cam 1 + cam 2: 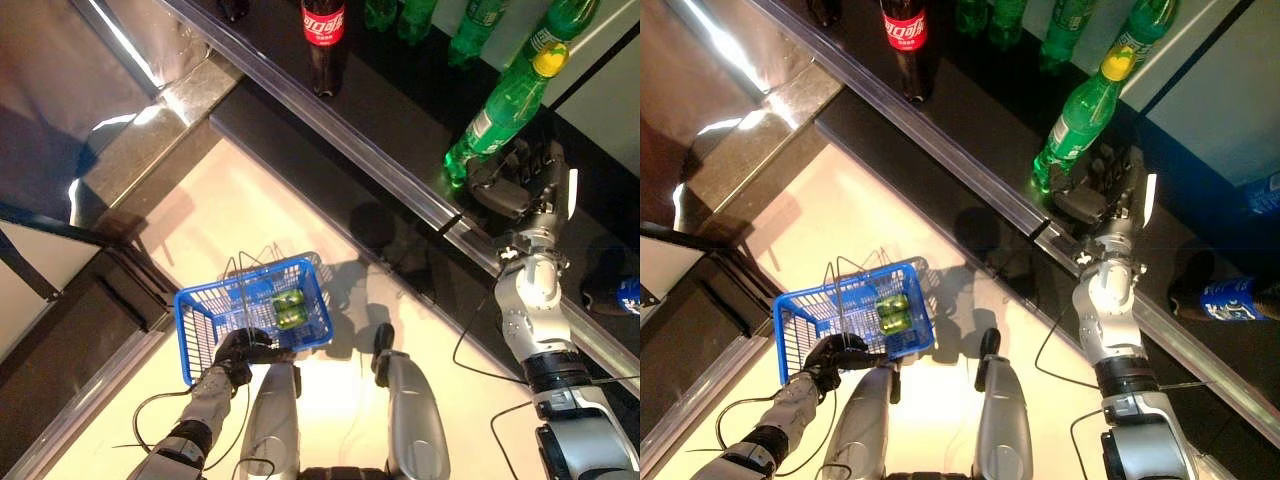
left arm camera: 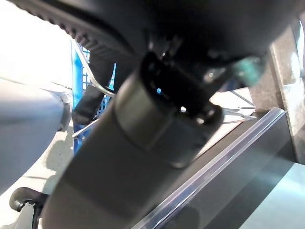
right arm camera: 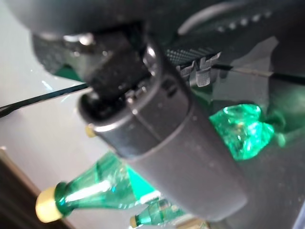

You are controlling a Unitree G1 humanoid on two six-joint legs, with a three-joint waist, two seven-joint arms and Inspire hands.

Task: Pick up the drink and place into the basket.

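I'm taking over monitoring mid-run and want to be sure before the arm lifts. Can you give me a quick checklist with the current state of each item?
1. Right hand closed around the green bottle: not yet, fingers open beside its lower body.
2. Bottle tilted off the shelf: not yet, it stands upright, base by the hand.
3. Grip firmness: cannot tell.
4. Left hand holding the blue basket: ok, curled around its wire handles.
5. Room in the basket: ok, two green cans lie inside, space beside them.
6. Neighbouring cola bottle clear of the lift: ok, well apart.

My head pair looks steeply down, sharing basket [image 1: 254,312] and shelf [image 1: 970,165]; wrist cameras sit tight behind each hand.
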